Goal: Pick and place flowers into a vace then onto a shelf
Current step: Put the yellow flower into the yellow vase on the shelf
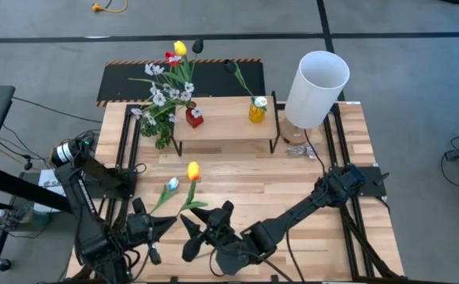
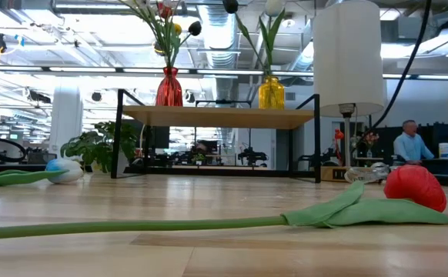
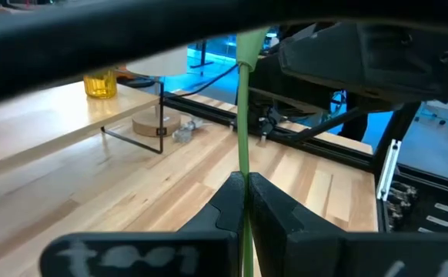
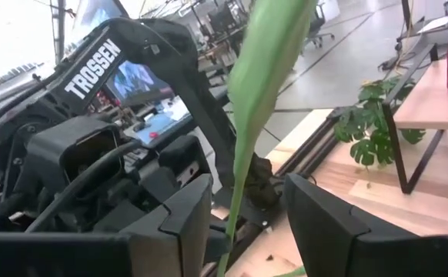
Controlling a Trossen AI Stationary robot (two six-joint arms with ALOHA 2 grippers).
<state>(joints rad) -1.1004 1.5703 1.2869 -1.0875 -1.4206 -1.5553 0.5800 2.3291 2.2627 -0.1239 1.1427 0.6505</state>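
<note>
Left wrist view: left tool (image 3: 246, 201) pinched on flower stem (image 3: 243, 115), long axis running up and down across fingertips. Right tool (image 4: 243, 219) wide, same stem between fingers; shelf (image 1: 225, 118) well beyond both, across surface (image 1: 292, 177).

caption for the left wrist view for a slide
Left gripper shut on a green flower stem, with the shelf and yellow vase beyond.

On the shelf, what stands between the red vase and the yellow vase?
Nothing: in the high view the shelf is bare board between the red vase and the yellow vase.
</note>
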